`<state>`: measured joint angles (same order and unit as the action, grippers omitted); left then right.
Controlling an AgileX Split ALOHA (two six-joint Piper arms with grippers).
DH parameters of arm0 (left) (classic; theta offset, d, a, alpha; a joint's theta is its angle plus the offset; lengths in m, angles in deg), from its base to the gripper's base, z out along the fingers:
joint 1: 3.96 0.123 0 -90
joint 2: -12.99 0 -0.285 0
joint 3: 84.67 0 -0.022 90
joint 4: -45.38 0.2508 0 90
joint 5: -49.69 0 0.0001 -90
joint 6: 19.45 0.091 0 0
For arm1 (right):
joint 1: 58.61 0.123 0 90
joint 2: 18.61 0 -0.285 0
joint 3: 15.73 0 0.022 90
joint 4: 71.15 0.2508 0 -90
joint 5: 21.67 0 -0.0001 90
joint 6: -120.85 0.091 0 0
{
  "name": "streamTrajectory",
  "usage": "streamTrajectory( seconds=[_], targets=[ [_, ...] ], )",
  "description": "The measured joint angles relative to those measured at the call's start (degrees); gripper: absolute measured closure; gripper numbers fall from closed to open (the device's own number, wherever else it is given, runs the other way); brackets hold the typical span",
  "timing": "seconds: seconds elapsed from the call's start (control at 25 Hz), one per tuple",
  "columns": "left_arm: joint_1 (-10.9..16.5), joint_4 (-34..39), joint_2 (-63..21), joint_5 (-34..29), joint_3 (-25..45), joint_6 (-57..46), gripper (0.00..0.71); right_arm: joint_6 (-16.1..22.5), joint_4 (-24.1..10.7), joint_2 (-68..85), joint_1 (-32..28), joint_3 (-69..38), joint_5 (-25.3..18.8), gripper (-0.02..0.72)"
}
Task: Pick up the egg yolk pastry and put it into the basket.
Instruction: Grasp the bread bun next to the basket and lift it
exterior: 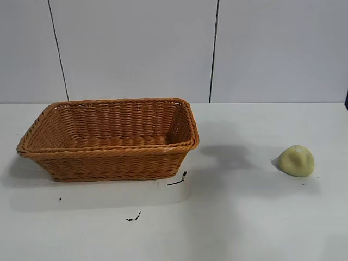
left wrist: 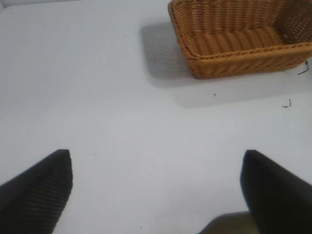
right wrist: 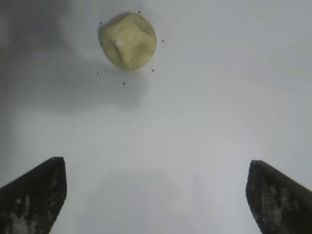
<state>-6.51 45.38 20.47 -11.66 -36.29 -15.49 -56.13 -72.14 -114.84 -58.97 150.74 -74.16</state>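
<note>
The egg yolk pastry [exterior: 297, 161], a small pale yellow dome, lies on the white table at the right. It also shows in the right wrist view [right wrist: 128, 40], some way ahead of my right gripper [right wrist: 156, 168], which is open and empty above the bare table. The orange-brown wicker basket [exterior: 109, 145] stands at the left, empty. It also shows in the left wrist view [left wrist: 243, 51], well ahead of my left gripper [left wrist: 157, 158], which is open and empty. Only a dark sliver of my right gripper shows at the right edge of the exterior view.
Small black marks [exterior: 177, 180] lie on the table in front of the basket's right corner, with another mark [exterior: 134, 217] nearer the front. A white panelled wall [exterior: 163, 49] stands behind the table.
</note>
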Motion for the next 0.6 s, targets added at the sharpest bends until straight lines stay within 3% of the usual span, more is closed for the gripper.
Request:
streamTrajectory(
  seconds=[0.28,0.6],
  targets=[
    [0.0,0.0,0.0,0.0,0.0,0.0,0.014,-1.8,0.2,-13.4,2.2,10.3,0.8,0.01],
    [0.0,0.0,0.0,0.0,0.0,0.0,0.014,-2.0,1.0,-21.7,3.3,11.7,6.5,0.01]
  ],
)
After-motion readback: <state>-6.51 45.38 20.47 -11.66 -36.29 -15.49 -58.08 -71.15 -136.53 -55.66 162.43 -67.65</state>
